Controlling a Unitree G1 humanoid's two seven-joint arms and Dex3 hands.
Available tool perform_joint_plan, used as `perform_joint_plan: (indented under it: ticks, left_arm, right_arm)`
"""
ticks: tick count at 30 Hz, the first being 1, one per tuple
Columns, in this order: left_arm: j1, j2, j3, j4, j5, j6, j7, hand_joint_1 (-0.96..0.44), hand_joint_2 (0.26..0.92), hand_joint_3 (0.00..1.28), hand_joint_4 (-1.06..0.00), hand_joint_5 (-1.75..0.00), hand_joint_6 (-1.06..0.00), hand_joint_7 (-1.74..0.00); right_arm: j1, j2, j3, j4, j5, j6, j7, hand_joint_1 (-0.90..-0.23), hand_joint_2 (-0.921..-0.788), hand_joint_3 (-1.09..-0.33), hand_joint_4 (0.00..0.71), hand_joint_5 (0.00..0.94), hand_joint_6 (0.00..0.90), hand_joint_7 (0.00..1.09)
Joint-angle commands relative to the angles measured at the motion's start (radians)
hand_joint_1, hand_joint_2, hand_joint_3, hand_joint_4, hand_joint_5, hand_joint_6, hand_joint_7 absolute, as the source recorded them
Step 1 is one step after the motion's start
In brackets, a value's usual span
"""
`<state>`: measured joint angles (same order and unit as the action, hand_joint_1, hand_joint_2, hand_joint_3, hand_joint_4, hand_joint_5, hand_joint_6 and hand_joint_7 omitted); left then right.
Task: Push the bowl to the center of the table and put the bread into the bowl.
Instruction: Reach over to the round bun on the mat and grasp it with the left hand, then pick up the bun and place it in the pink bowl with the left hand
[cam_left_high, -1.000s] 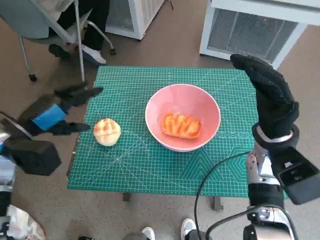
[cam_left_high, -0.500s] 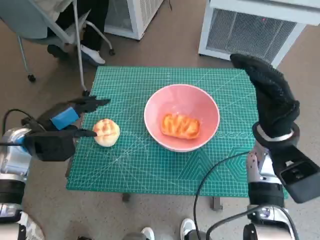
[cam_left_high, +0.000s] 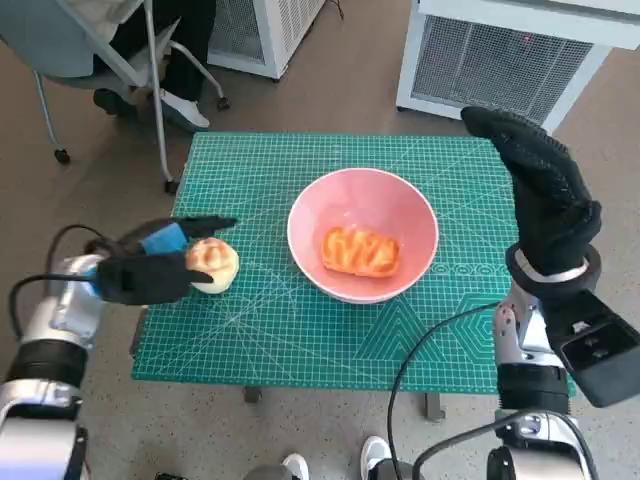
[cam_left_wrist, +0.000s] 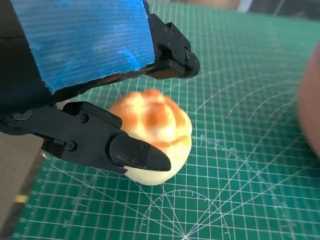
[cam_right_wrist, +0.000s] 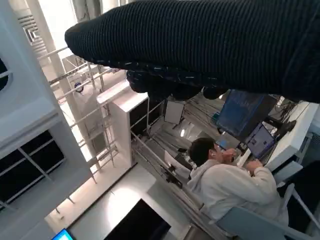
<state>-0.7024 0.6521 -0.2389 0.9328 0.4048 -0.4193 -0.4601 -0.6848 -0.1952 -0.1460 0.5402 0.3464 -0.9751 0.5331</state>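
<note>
Cupping round bread (cam_left_high: 212, 263), left robot hand (cam_left_high: 150, 272) fingers either side, grasp unclear; bowl (cam_left_high: 415, 216) loaf's long axis crosswise; right robot hand (cam_left_high: 540, 190) raised, released.

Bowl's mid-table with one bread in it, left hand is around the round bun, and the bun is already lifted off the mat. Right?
Not quite: the round bun is not lifted; it sits on the green mat, as the left wrist view shows. The rest holds: the pink bowl is mid-table with one bread in it, and the left hand has its fingers around the bun.
</note>
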Motion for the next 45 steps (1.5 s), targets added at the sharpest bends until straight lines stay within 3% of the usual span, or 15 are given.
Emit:
perform_joint_plan:
  ticks: [1, 5, 6, 8, 9, 12, 22, 28, 30, 37, 45]
  left_arm:
    - [-0.011, -0.008, -0.019, 0.015, 0.029, 0.024, 0.033, -0.08, 0.902, 0.01, -0.64, -0.08, -0.65, -0.08]
    - [-0.013, -0.009, -0.036, 0.027, 0.045, 0.028, 0.040, -0.05, 0.916, 0.03, -0.77, -0.13, -0.76, -0.12]
    - [-0.015, -0.009, -0.041, 0.030, 0.048, 0.028, 0.041, -0.03, 0.918, 0.08, -0.72, -0.51, -0.66, -0.56]
    - [-0.018, -0.007, -0.050, 0.038, 0.055, 0.025, 0.043, -0.02, 0.919, 0.13, -0.65, -0.86, -0.56, -0.96]
    - [-0.019, -0.005, -0.052, 0.041, 0.055, 0.022, 0.042, -0.01, 0.920, 0.15, -0.63, -0.99, -0.53, -1.11]
    - [-0.022, 0.003, -0.054, 0.043, 0.046, 0.013, 0.031, 0.00, 0.920, 0.14, -0.64, -1.12, -0.51, -1.24]
    - [-0.040, 0.041, -0.003, -0.022, -0.020, -0.024, -0.021, 0.00, 0.921, 0.11, -0.67, -1.17, -0.54, -1.26]
    - [-0.030, 0.065, 0.076, -0.222, -0.073, -0.016, -0.001, 0.00, 0.921, 0.10, -0.69, -1.16, -0.56, -1.24]
    - [-0.026, 0.062, 0.102, -0.282, -0.087, -0.017, 0.015, 0.00, 0.921, 0.14, -0.63, -1.21, -0.51, -1.29]
    - [-0.065, 0.004, 0.155, -0.455, -0.124, -0.010, 0.081, 0.00, 0.921, 0.09, -0.70, -1.15, -0.58, -1.22]
    - [-0.143, -0.100, 0.102, -0.534, -0.081, 0.004, 0.121, 0.00, 0.921, 0.07, -0.69, -1.14, -0.61, -1.19]
  right_arm:
    - [0.020, -0.012, 0.000, -0.001, -0.018, 0.007, 0.002, -0.561, -0.921, -0.711, 0.303, 0.000, 0.082, 0.53]
    - [0.021, -0.014, 0.000, -0.001, -0.021, 0.006, 0.000, -0.561, -0.921, -0.711, 0.303, 0.000, 0.081, 0.54]
    - [0.021, -0.014, 0.000, -0.001, -0.022, 0.005, -0.001, -0.561, -0.921, -0.711, 0.303, 0.000, 0.081, 0.54]
    - [0.021, -0.014, -0.001, 0.000, -0.025, 0.003, -0.002, -0.562, -0.921, -0.710, 0.303, 0.000, 0.081, 0.54]
    - [0.020, -0.014, -0.001, 0.000, -0.027, 0.003, -0.003, -0.562, -0.921, -0.710, 0.303, 0.000, 0.081, 0.54]
    - [0.020, -0.013, -0.002, -0.001, -0.032, 0.003, -0.007, -0.564, -0.921, -0.709, 0.304, 0.000, 0.080, 0.54]
    - [0.015, -0.013, -0.010, 0.011, -0.043, 0.001, -0.012, -0.563, -0.921, -0.710, 0.304, 0.000, 0.080, 0.54]
    - [0.010, -0.014, -0.010, 0.015, -0.039, 0.004, -0.010, -0.563, -0.921, -0.709, 0.303, 0.000, 0.079, 0.54]
    - [0.006, -0.014, -0.011, 0.021, -0.039, 0.003, -0.010, -0.563, -0.921, -0.709, 0.304, 0.000, 0.079, 0.54]
    - [-0.001, -0.008, -0.008, 0.027, -0.035, 0.009, -0.009, -0.559, -0.921, -0.707, 0.304, 0.001, 0.080, 0.54]
    - [-0.007, 0.002, -0.003, 0.040, -0.041, 0.007, -0.011, -0.552, -0.921, -0.705, 0.304, 0.001, 0.085, 0.54]
